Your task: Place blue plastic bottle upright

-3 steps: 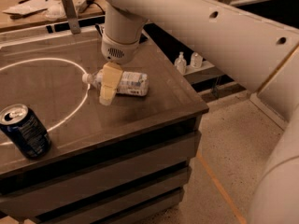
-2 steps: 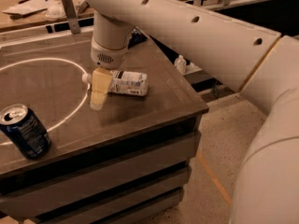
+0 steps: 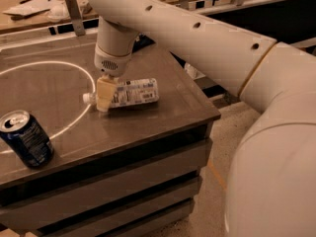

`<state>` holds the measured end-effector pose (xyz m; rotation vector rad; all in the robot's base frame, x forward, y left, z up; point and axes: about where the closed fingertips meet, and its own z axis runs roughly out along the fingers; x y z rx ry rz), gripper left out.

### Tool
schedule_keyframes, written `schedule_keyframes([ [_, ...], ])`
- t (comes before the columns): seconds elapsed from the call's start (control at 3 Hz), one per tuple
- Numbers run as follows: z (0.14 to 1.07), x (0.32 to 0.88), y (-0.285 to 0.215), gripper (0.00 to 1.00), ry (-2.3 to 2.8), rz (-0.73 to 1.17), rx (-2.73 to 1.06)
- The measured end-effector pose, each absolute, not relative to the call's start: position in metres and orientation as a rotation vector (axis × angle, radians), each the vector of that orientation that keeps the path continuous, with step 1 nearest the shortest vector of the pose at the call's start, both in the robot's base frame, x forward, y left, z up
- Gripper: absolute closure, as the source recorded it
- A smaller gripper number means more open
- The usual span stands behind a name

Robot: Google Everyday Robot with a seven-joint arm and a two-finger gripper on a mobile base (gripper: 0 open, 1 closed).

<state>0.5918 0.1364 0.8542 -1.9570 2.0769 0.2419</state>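
Annotator: Gripper [image 3: 104,97] has slid left along the blue plastic bottle [image 3: 136,91] since a second ago and now sits at its neck end. The bottle has swung a little too, with its cap [image 3: 88,98] lower than before.

Checker: Bottle position, camera view?

Annotator: It lies on its side on the dark table [image 3: 163,117], near the right front corner. The cap points left and the label faces up. The cap end just crosses the white ring [image 3: 49,63] marked on the tabletop.

Checker: Gripper state?

Annotator: It points steeply down from the white arm [image 3: 197,33]. Its cream tip covers the neck just right of the cap and reaches tabletop level. Can't tell whether it is clamped on the bottle or loose.

Checker: Anything else?

Annotator: A dark blue soda can [image 3: 25,138] stands upright at the front left edge, well apart from the bottle, same spot as earlier. Papers [image 3: 29,9] lie on the counter behind the table.
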Motion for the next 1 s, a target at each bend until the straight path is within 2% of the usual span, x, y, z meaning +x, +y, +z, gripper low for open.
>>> schedule_keyframes([
  [0.67,0.860,0.593,0.107,0.83,1.997,0.324,-1.972],
  [1.0,0.893,0.586,0.105,1.00,1.879,0.375,-1.955],
])
